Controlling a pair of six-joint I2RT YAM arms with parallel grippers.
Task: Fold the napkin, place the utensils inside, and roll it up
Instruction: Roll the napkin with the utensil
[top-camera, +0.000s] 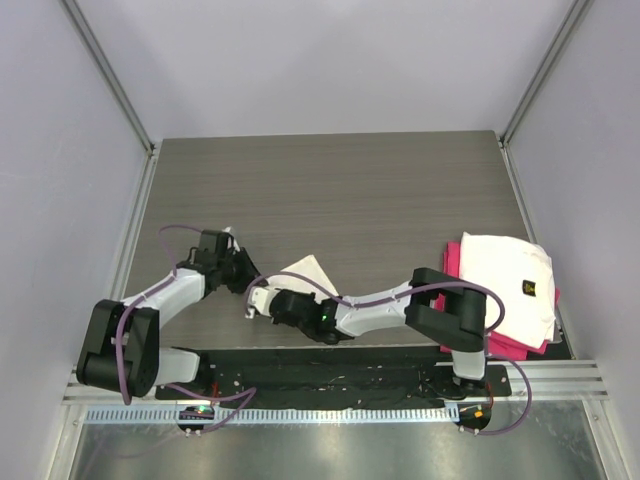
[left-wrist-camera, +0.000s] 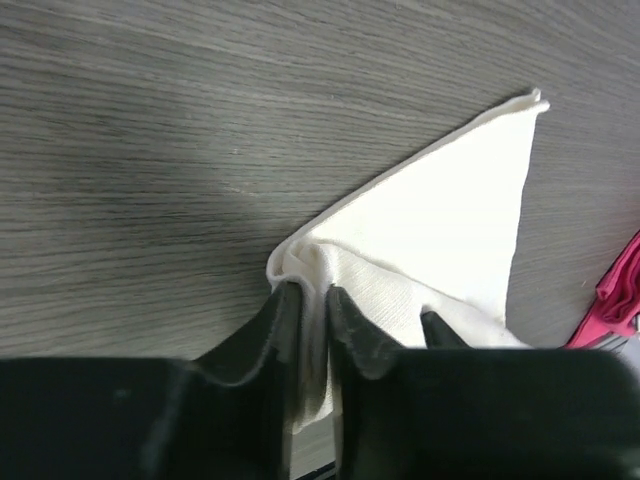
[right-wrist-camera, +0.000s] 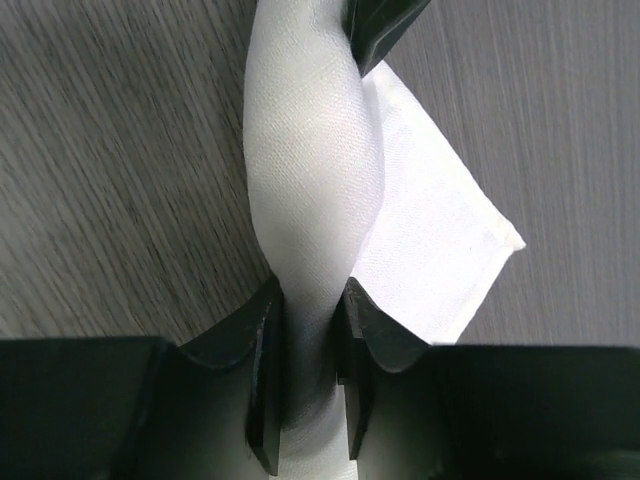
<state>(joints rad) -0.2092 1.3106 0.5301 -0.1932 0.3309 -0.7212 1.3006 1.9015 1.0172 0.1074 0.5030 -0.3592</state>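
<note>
The cream-white napkin (top-camera: 308, 272) lies near the front of the table, one part rolled into a thick tube (right-wrist-camera: 310, 150) and a flat corner (left-wrist-camera: 450, 230) spreading to the side. My left gripper (top-camera: 243, 270) holds one end of it, with a fold of cloth pinched between its nearly closed jaws (left-wrist-camera: 312, 292). My right gripper (top-camera: 258, 298) meets it from the other side, and its jaws (right-wrist-camera: 310, 285) press both sides of the roll. The utensils are hidden.
A folded white cloth with a small dark logo (top-camera: 510, 280) rests on a pink cloth (top-camera: 455, 260) at the right edge of the table. The pink cloth (left-wrist-camera: 620, 290) also shows in the left wrist view. The arms' black base plate (top-camera: 330, 375) runs along the near edge.
</note>
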